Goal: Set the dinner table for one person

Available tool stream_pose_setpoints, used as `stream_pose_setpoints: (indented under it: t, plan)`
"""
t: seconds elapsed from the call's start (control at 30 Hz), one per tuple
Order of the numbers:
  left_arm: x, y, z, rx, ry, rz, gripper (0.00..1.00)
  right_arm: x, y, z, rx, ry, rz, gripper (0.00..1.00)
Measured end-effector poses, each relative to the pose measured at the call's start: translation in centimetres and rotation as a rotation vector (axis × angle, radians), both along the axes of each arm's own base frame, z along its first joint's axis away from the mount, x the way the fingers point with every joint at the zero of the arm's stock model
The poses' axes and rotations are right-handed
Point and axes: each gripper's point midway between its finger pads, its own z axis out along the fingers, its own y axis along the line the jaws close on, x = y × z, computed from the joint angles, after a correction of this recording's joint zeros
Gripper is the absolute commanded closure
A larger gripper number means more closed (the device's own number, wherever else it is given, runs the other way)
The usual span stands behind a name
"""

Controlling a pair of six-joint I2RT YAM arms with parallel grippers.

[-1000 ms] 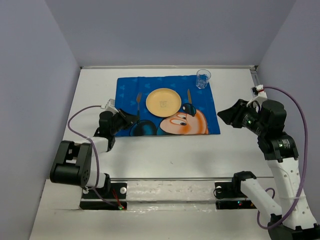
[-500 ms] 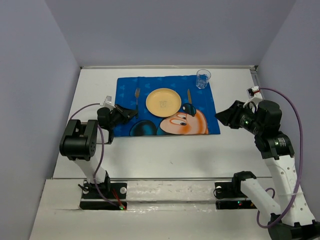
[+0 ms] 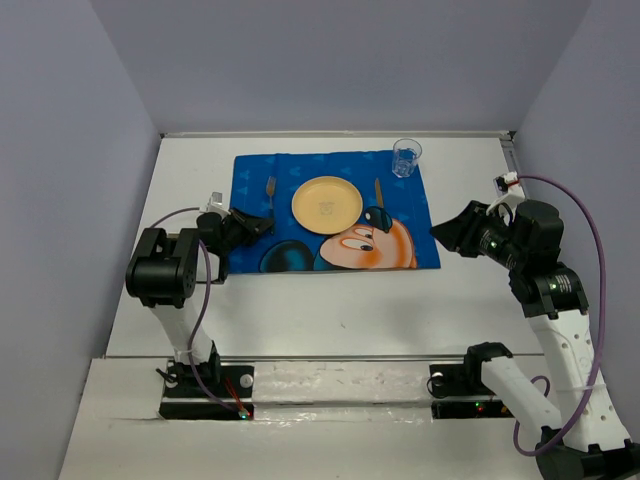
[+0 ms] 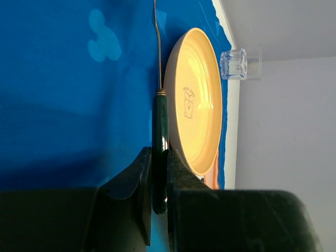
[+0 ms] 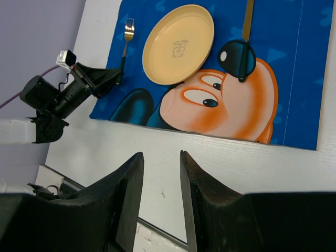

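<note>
One blue cartoon-mouse placemat lies on the white dinner table, toward its far side. The left gripper pinches the dark handle of one fork, at nine o'clock of one yellow plate. One knife lies at the plate's three o'clock, and one clear glass stands at two o'clock. The right gripper hovers rightmost, fingers parted, empty.

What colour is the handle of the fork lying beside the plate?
The fork handle is dark green, clearest in the left wrist view.

Fork between end effector fingers, beside plate
</note>
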Motion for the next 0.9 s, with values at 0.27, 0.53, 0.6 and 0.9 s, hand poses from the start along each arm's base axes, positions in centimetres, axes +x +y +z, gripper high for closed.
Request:
stream_pose_setpoints:
  t: [0.27, 0.53, 0.6, 0.9]
  plan:
    - [0.3, 0.9, -0.6, 0.016, 0.011, 0.033, 1.00, 0.0, 0.0, -0.1, -0.001, 0.001, 0.000, 0.60]
    - [0.0, 1.2, -2.4, 0.027, 0.056, 0.035, 0.98, 0.0, 0.0, -0.1, -0.001, 0.003, 0.000, 0.60]
    - [0.0, 1.2, -2.4, 0.030, 0.054, 0.035, 0.90, 0.0, 0.0, -0.1, -0.001, 0.004, 0.000, 0.60]
    - [0.1, 1.3, -2.6, 0.043, 0.051, 0.032, 0.52, 0.0, 0.0, -0.4, -0.002, 0.010, 0.000, 0.60]
